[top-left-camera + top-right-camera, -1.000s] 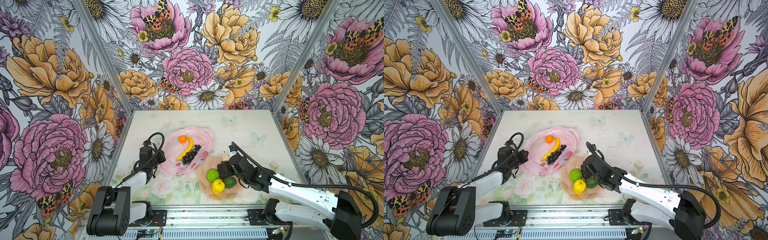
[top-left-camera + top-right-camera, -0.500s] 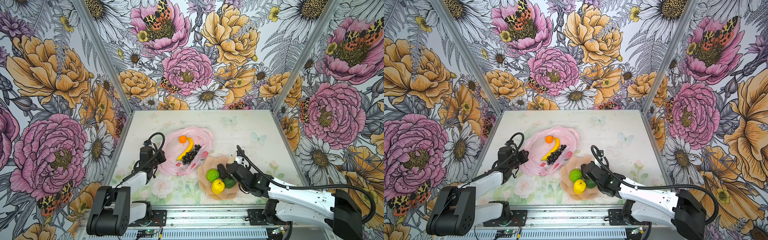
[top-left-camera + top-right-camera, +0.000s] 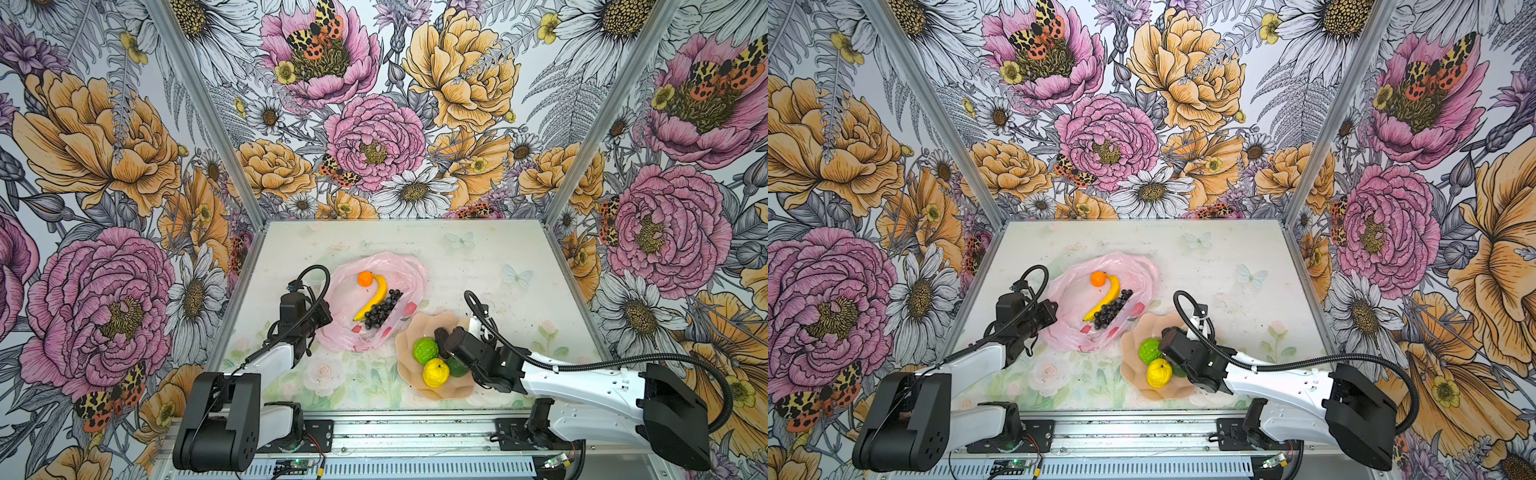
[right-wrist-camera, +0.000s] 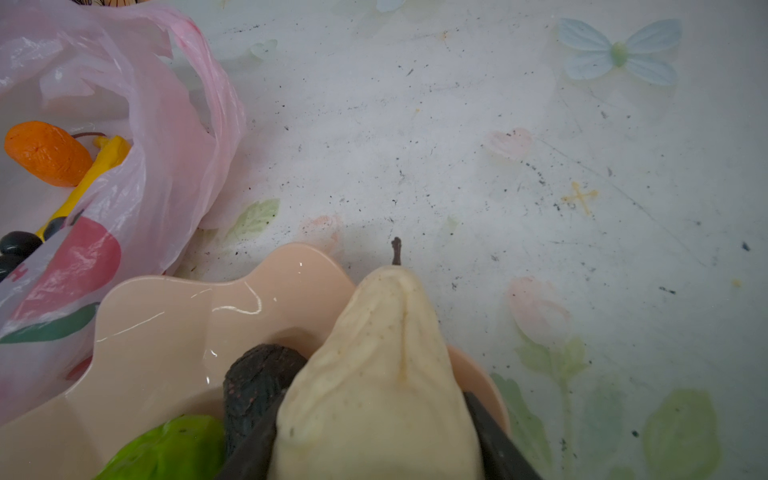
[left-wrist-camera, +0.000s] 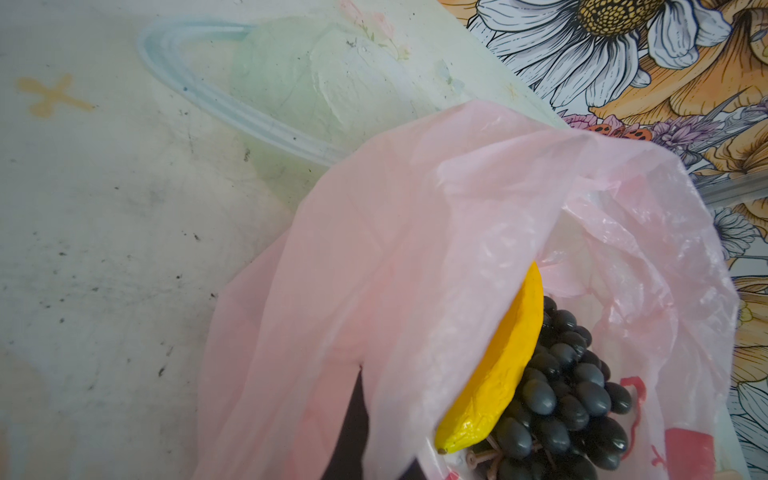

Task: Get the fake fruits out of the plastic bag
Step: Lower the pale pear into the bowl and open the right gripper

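Fake fruits [image 3: 380, 311]: three in one plastic bag [image 3: 345, 299] mid-desk, at least three on one plate [image 3: 405, 351], one pear [image 4: 374, 395] grasped in right fingers [image 4: 496, 442]; left fingers [image 5: 353, 419] clenched on bag edge. Scuffed pastel desk [image 3: 478, 266], flowered walls [image 3: 374, 137].

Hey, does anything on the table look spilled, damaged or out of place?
Nothing is spilled or broken. The only blemish is dark specks and scuffs across the table; the plastic bag lies crumpled open.

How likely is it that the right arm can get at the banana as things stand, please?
Probably not yet: the right gripper holds a pear over the plate. The banana itself lies uncovered in the open bag.
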`<state>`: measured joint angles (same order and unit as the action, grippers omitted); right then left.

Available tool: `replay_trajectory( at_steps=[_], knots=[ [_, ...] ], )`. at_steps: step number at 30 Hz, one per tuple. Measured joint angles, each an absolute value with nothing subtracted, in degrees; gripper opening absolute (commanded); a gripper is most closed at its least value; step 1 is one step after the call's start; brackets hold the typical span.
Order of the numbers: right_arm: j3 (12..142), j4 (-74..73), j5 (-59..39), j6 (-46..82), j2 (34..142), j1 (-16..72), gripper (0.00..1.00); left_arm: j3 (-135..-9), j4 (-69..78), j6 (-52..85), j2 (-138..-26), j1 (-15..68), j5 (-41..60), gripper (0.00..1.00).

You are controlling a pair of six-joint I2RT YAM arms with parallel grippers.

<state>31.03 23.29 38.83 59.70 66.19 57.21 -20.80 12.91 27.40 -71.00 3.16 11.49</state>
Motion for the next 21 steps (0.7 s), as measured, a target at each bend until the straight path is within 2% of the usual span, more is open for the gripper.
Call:
replay_trajectory(
  at_steps=[8,21],
  knots=[
    [32.91,22.85,39.05,60.9,70.67,57.21,0.63,-20.8,12.88,27.38,-71.0,3.27,11.49,0.0],
    [33.63,21.85,39.03,62.15,72.29,57.21,0.74,-20.8,12.88,26.98,-71.0,3.64,11.46,0.0]
  ],
)
